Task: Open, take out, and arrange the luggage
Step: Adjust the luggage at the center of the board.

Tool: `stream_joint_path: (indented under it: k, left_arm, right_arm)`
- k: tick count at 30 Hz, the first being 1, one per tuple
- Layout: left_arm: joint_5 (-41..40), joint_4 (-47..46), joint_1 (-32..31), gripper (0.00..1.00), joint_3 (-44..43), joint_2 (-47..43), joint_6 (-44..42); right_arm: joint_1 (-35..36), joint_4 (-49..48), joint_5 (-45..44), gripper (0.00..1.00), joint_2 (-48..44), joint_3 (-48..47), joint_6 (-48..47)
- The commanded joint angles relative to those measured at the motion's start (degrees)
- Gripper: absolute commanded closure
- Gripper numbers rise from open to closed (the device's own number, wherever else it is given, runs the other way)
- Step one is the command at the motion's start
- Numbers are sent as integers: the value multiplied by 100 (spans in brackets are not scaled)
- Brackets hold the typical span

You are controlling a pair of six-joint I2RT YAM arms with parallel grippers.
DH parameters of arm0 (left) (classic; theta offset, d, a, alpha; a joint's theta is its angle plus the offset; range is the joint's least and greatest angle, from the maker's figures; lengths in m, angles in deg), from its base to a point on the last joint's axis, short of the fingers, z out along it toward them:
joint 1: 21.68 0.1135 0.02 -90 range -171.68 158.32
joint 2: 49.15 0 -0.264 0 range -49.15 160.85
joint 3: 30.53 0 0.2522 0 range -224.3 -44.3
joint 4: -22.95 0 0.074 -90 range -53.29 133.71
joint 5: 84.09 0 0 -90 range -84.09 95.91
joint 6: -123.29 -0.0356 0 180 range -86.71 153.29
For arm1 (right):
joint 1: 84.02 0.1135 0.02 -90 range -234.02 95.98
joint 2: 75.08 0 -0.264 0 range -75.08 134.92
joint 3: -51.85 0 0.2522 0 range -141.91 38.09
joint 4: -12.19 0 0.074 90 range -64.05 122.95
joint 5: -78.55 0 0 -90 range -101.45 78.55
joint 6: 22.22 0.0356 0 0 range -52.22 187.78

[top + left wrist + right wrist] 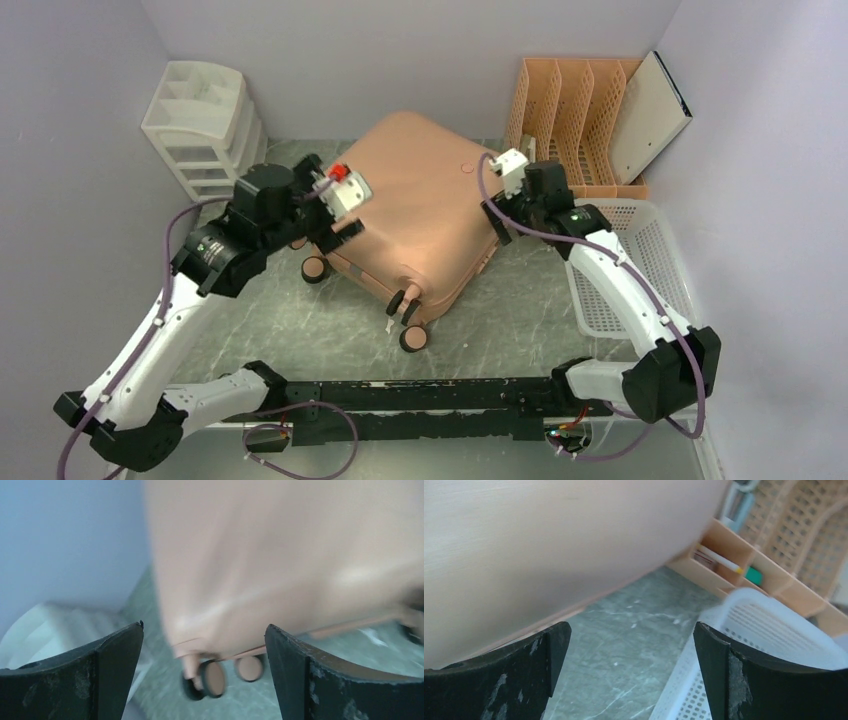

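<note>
The salmon-pink luggage lies closed and flat on the green marble table, turned diagonally, its black wheels toward the near side. My left gripper is open at its left edge, with nothing between the fingers; the left wrist view shows the blurred shell and two wheels just ahead of the open gripper. My right gripper is open at the suitcase's right edge. The right wrist view shows the shell to the left of the open gripper, above bare table.
An orange-tan slotted file rack with a white board stands at the back right. A white perforated basket sits at the right, close to my right gripper. A white drawer unit stands at the back left.
</note>
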Motion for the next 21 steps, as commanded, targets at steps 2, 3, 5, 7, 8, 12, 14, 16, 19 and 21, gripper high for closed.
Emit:
stream_joint_path:
  k: [2, 3, 5, 7, 8, 12, 14, 16, 19, 21]
  left_arm:
    - [-971, -992, 1420, 3, -291, 694, 199]
    - [-752, -997, 1847, 3, -392, 883, 280]
    - [-425, -977, 2447, 4, -728, 1441, 404]
    - [-172, -973, 2784, 3, -1076, 1996, 491]
    - [50, -999, 2927, 4, -1179, 2173, 541]
    - [275, -1214, 3038, 5, -1319, 2546, 551]
    - [339, -1207, 3038, 5, -1303, 2656, 487]
    - [474, -1150, 3038, 6, -1204, 2682, 435]
    - [629, -1042, 3038, 7, -894, 2564, 288]
    - [671, -982, 3038, 7, -600, 2399, 182]
  right_arm:
    - [-729, -608, -501, 0, 148, -292, 562]
    - [-737, -637, -583, 0, 220, -277, 555]
    - [-733, -624, -649, 0, 413, -276, 565]
    - [-730, -643, -750, 0, 628, -322, 607]
    - [-734, -686, -786, 0, 729, -344, 609]
    - [-727, -810, -807, 0, 1153, -555, 713]
    - [-732, -838, -660, 0, 1372, -682, 807]
    - [-731, -851, -410, 0, 1580, -828, 902]
    - [-730, -795, 34, 0, 1986, -1140, 1065]
    - [-723, -677, 323, 0, 2342, -1488, 1181]
